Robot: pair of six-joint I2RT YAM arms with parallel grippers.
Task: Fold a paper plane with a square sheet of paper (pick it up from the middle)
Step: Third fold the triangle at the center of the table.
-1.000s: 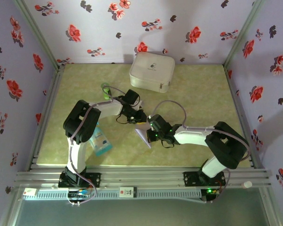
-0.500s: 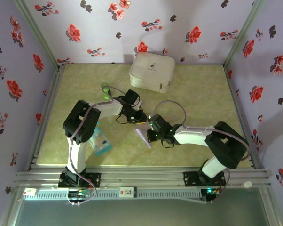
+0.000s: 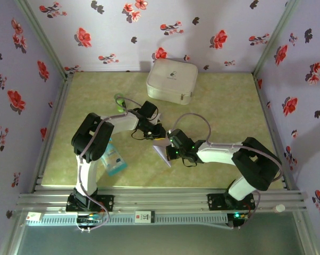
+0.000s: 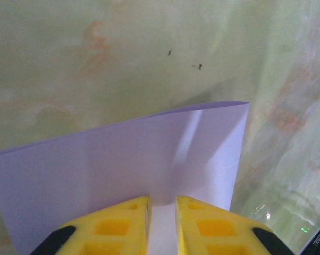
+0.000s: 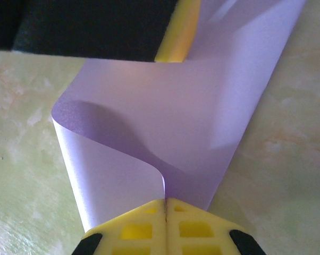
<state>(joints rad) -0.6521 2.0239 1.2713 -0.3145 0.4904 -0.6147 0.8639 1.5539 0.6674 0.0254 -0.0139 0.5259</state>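
Square sheet of paper (image 3: 162,150), thin and pale lavender, is near the middle of the top view, a bit below centre. It sits between the two black robot arms, over the green marbled table (image 3: 229,111). I cannot tell if its low edge touches the table.

The right gripper (image 5: 165,204) has yellow fingers and is pinched tight on the paper at the bottom of the right wrist view. From there the paper curls over in a soft loop toward the top of the frame.

The left gripper (image 4: 162,204) is at the bottom of the left wrist view. Its jaws are nearly together, with the paper beneath them, not in the gap between them, so I think it is not holding on.

I think only the right arm holds the paper, so the paper can bend over and its edges can meet for a fold. No sharp crease shows yet.

A white zipped case (image 3: 171,81) sits at the upper middle. A blue-and-white plastic packet (image 3: 113,159) lies at the lower left. Both are well out of the way.
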